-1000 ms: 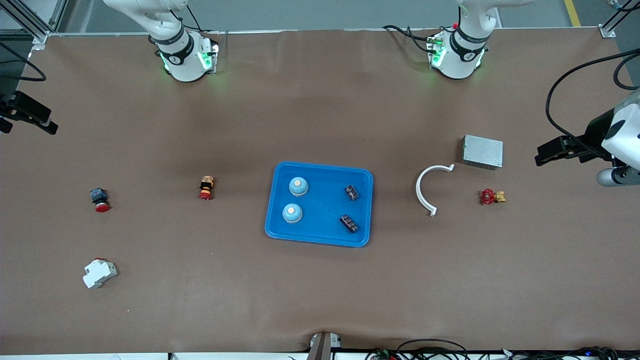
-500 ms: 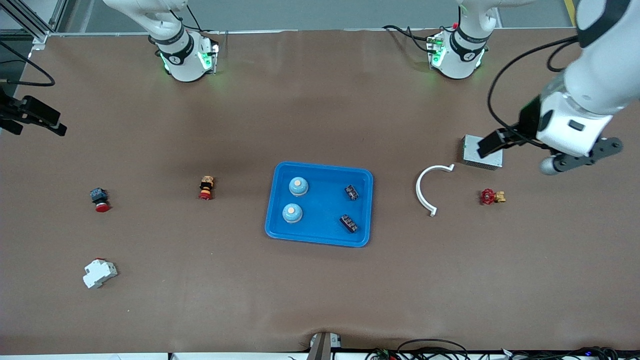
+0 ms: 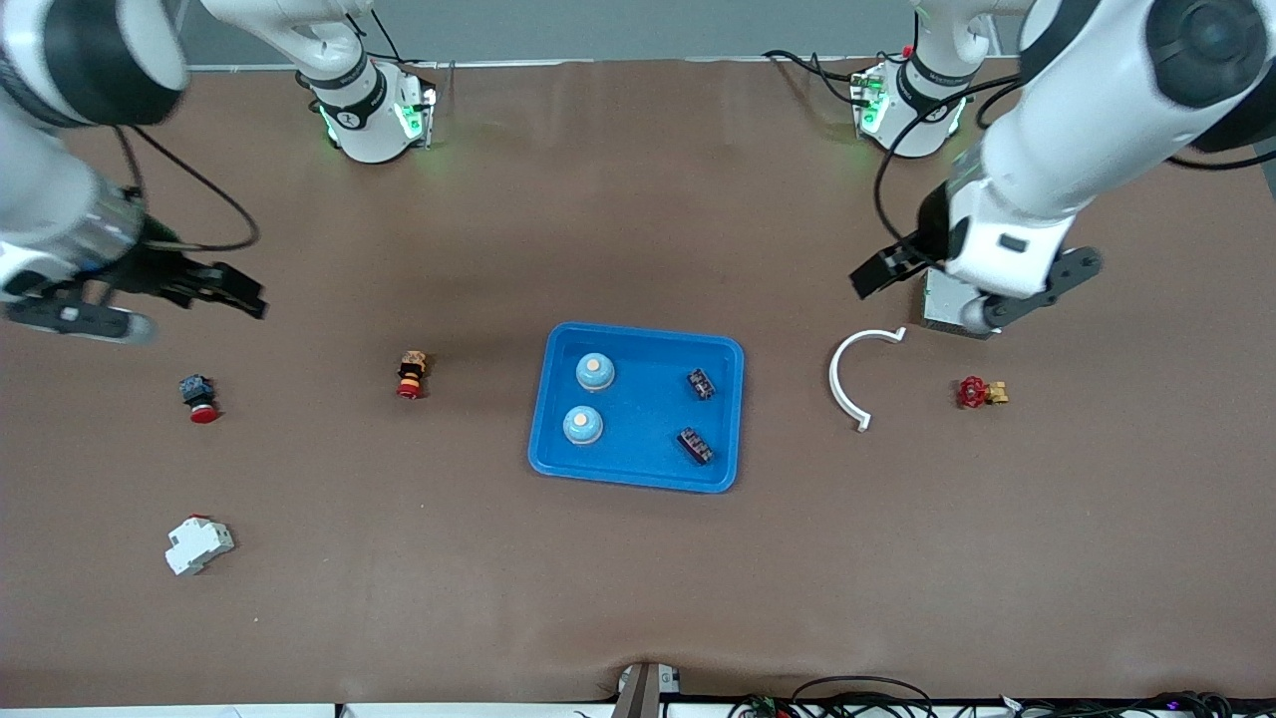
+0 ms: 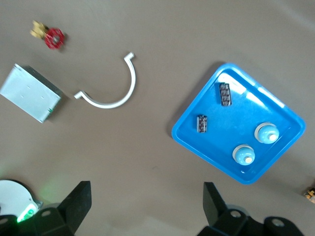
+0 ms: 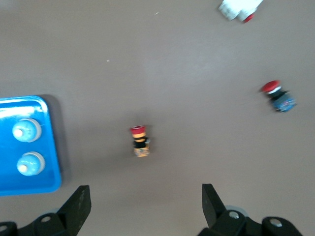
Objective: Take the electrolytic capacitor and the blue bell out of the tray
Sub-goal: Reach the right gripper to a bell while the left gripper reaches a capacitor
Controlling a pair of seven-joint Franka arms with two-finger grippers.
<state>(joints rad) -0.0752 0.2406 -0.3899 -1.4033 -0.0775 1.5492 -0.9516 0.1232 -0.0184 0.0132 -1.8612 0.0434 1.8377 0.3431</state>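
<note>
Bells (image 3: 595,371), two pale blue ones, sit in the blue tray (image 3: 638,479) mid-table, beside two small dark parts (image 3: 701,383), maybe capacitors. Left gripper (image 3: 902,284) and right gripper (image 3: 214,289) hang with jaws spread; neither is over a bell.

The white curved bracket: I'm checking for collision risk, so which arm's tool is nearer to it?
Left. The left tool hangs open high above the white curved bracket, by the grey box. The right tool, also open, is at the right arm's end.
</note>
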